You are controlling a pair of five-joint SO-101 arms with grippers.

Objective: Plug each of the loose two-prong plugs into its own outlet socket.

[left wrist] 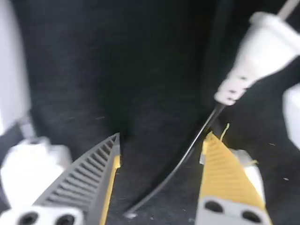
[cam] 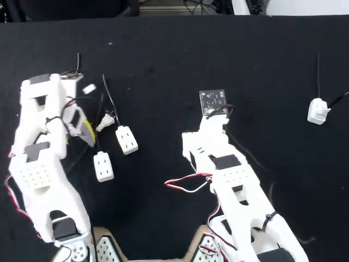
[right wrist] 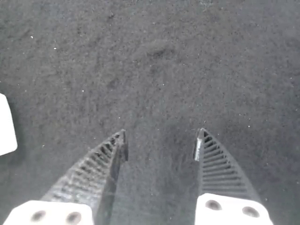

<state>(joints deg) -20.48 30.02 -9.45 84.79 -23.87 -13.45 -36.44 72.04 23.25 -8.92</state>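
One plugged in so far! Left pincer [left wrist: 161, 137] spread astride the cable [left wrist: 187, 154], two-prong plug [left wrist: 253, 51] just beyond. Both outlet sockets [cam: 126, 139] unfilled beside it. Right pincer [right wrist: 161, 132] spread over bare bench [cam: 163, 54], second plug [cam: 317, 111] far right.

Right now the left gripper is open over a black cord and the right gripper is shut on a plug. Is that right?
Not quite. The right gripper is open and holds nothing, above bare black cloth, as the right wrist view shows. The left gripper is indeed open over the black cord.
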